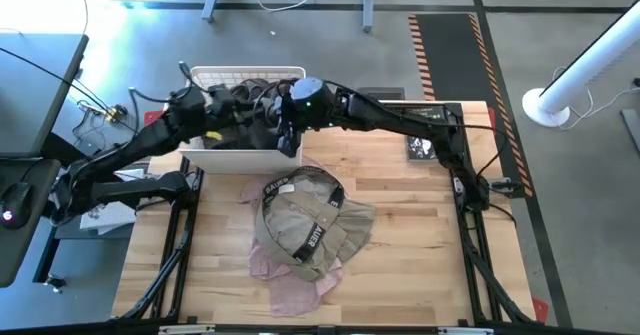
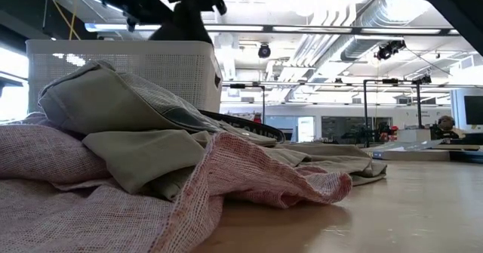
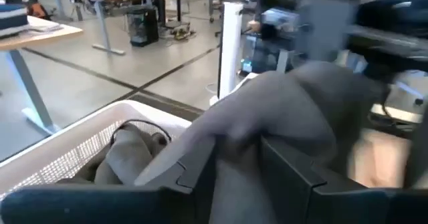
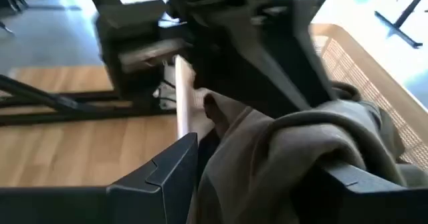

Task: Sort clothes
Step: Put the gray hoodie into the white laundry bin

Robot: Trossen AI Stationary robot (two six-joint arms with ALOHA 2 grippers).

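Both pairs of fingers are clamped on one dark olive garment (image 1: 250, 115) above the basket (image 1: 225, 77): the left gripper (image 3: 237, 177) pinches a fold between its pads, and the right gripper (image 4: 257, 170) has cloth bunched between its own.

Going by size, the table (image 1: 420, 275) comes first, its centre taken as the clock's. The basket, white and perforated, sits at about 11 o'clock on the far edge, with cloth already lying inside. A khaki garment (image 1: 305, 220) with a black lettered band is heaped at the centre, overlapping a pink garment (image 1: 290, 285) that spreads toward 6 o'clock. A black book (image 1: 422, 145) lies at 2 o'clock.

The held garment spans between the grippers, its long axis running roughly 9 to 3 o'clock, and the basket opening lies straight beneath it. I judge the drop depends on that alignment. Afterwards, the khaki pile looks about equally near either arm.
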